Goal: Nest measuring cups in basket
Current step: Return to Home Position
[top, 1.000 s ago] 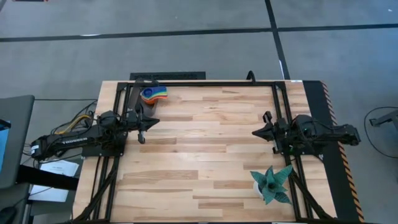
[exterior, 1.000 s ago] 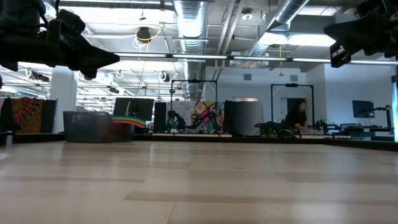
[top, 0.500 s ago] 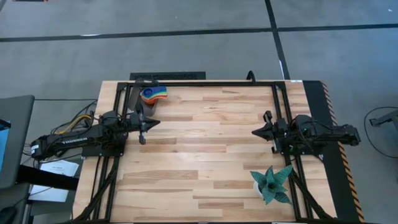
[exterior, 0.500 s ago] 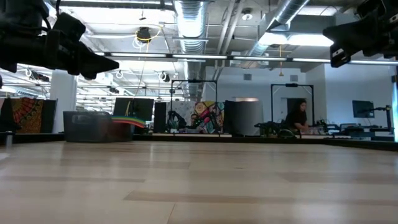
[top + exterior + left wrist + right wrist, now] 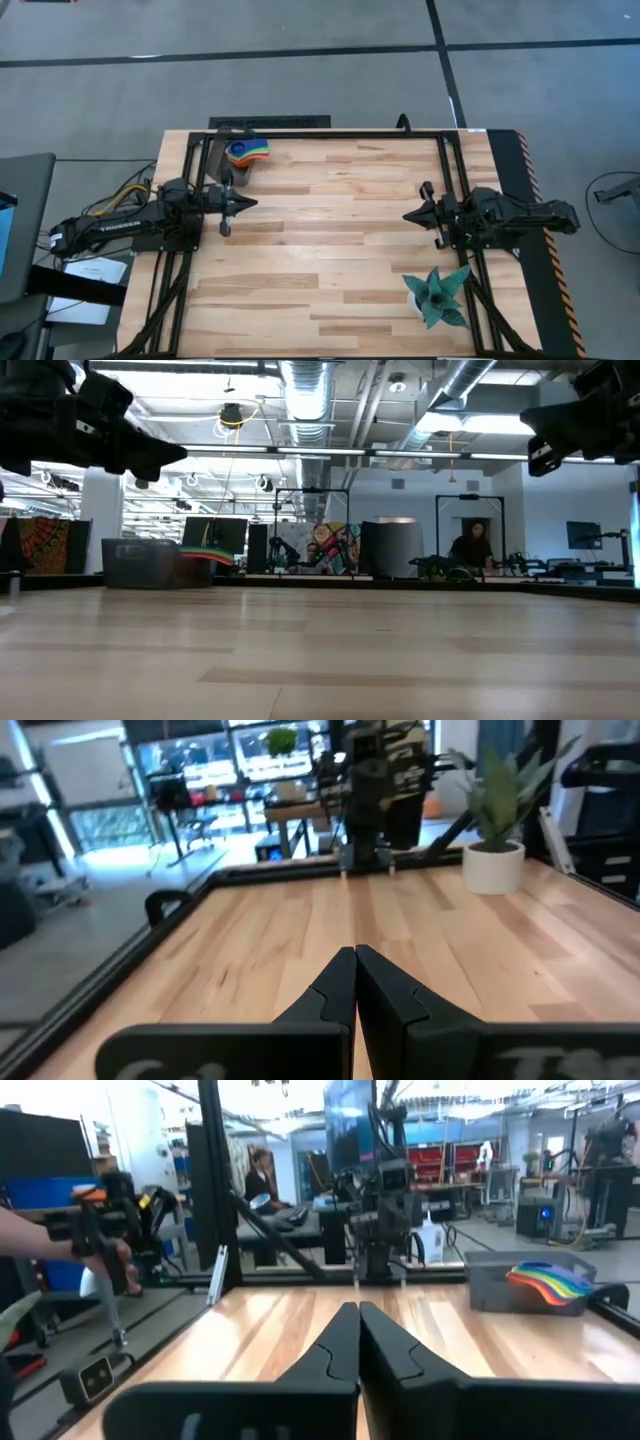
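Observation:
The dark grey basket point(image 5: 140, 564) stands on the table at the far left, also visible in the right wrist view point(image 5: 497, 1282). The measuring cups point(image 5: 248, 149) sit stacked inside it, their rainbow-coloured handles point(image 5: 545, 1275) fanned out over its rim. My left gripper point(image 5: 250, 203) is shut, held level above the table just near of the basket and touching nothing. My right gripper point(image 5: 408, 214) is shut and empty too, level above the table's right side. The two grippers point at each other across the table.
A teal spiky plant in a white pot point(image 5: 436, 296) stands at the near right. A black metal frame point(image 5: 330, 134) runs around the table's edges. Bare wood point(image 5: 330, 230) lies between the two grippers. Beyond the table, a person's hand point(image 5: 100, 1255) holds a device.
My left gripper has turned a little at the wrist without leaving its place, its tip swinging slightly toward the table's near edge. Both grippers stay shut, and the basket and cups have not moved.

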